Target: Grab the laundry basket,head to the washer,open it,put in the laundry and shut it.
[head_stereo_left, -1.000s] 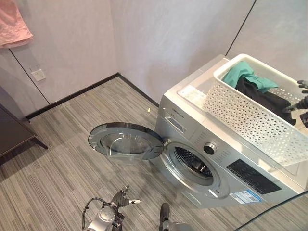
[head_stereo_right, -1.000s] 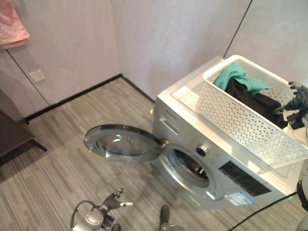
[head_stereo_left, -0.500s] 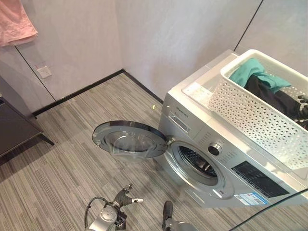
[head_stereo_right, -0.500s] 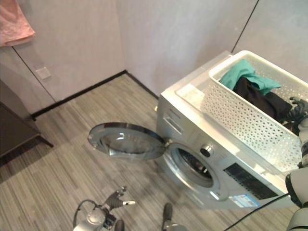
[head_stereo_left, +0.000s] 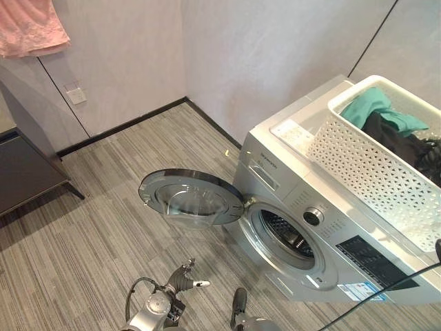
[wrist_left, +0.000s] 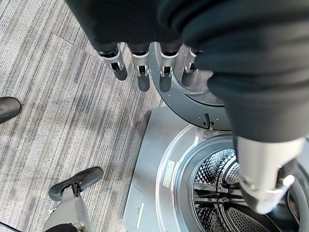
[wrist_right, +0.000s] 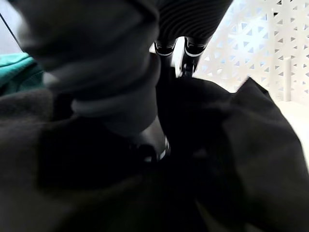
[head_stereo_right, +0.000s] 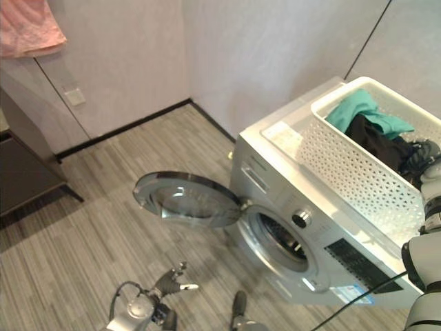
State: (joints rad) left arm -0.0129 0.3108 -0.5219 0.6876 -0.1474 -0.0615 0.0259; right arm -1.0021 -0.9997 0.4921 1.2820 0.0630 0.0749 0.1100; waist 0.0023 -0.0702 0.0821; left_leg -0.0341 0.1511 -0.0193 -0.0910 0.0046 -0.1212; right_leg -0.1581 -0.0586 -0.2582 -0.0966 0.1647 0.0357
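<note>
**Black cloth under the right hand, washer door open**

Silver fingers of the left hand (head_stereo_left: 185,278) hang relaxed and empty low over the grey striped floor (head_stereo_left: 83,234), in front of the washer (head_stereo_left: 310,227). In its wrist view those fingers (wrist_left: 140,72) are across the open door's rim, with the washer's front panel and drum (wrist_left: 227,193) beyond.

Just beyond that hand, the round washer door (head_stereo_left: 191,196) is swung wide to the side and stands upright, leaving the drum opening (head_stereo_left: 286,238) exposed.

On top of the washer stands the white perforated laundry basket (head_stereo_right: 351,169). Inside it lie a teal garment (head_stereo_right: 362,114) toward the wall and a black garment (head_stereo_right: 382,141) beside it. The right hand (head_stereo_right: 422,155) reaches into the basket at the black garment; the right wrist view shows its fingers (wrist_right: 186,55) sunk into the dark cloth (wrist_right: 231,145), and whether they grip it cannot be told.

Farther off, a pink cloth (head_stereo_left: 31,27) hangs on the wall.
</note>
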